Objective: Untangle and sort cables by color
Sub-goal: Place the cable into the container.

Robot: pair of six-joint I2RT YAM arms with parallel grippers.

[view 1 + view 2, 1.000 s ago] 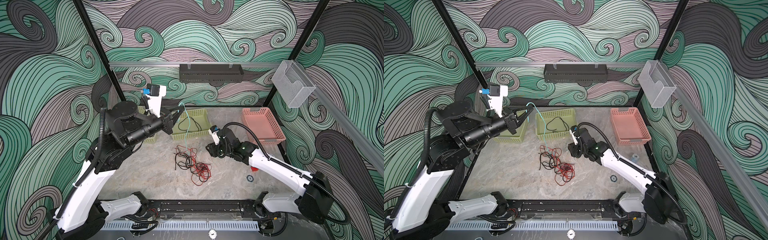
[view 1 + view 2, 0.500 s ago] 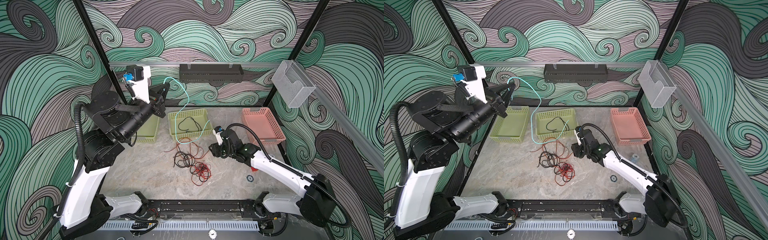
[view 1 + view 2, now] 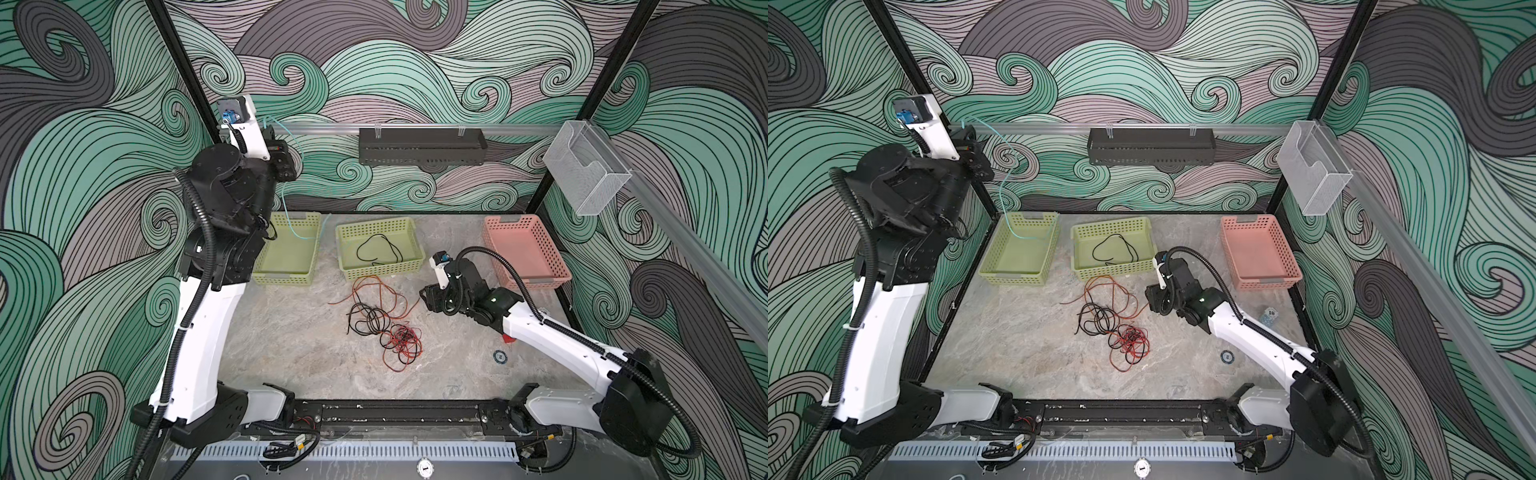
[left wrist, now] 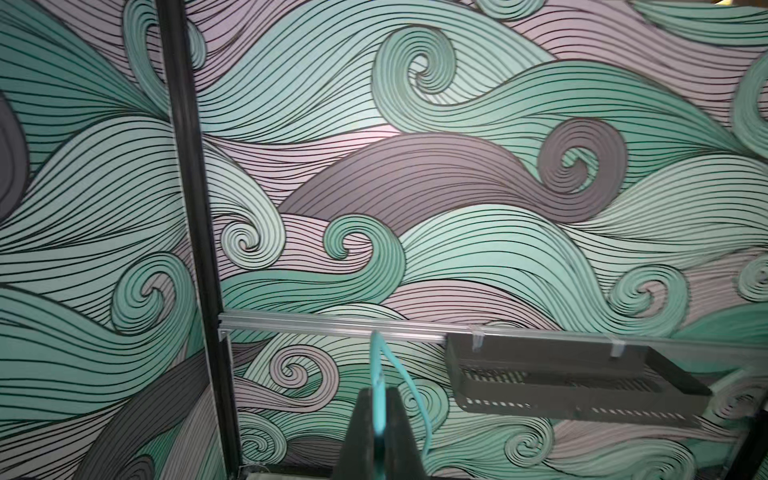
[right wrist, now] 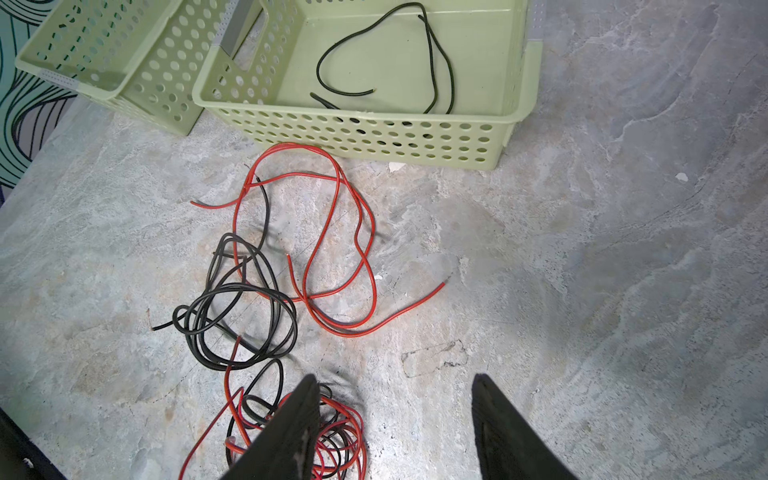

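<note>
While left pincer point(image 4: 380, 392) clamps teal cable point(image 4: 377, 361), right pincer point(image 5: 394, 378) gapes beside the tangle point(image 3: 402, 341).

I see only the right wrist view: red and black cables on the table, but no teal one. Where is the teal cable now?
Observer: The left gripper pinches the teal cable, raised high near the rail on the back wall.
Operator: Is it free of the others?
Observer: Yes. It hangs down into the left green basket, apart from the red and black tangle.
Operator: Is there a third basket?
Observer: Yes, a pink basket, further to the right; no cable shows in it.
</note>
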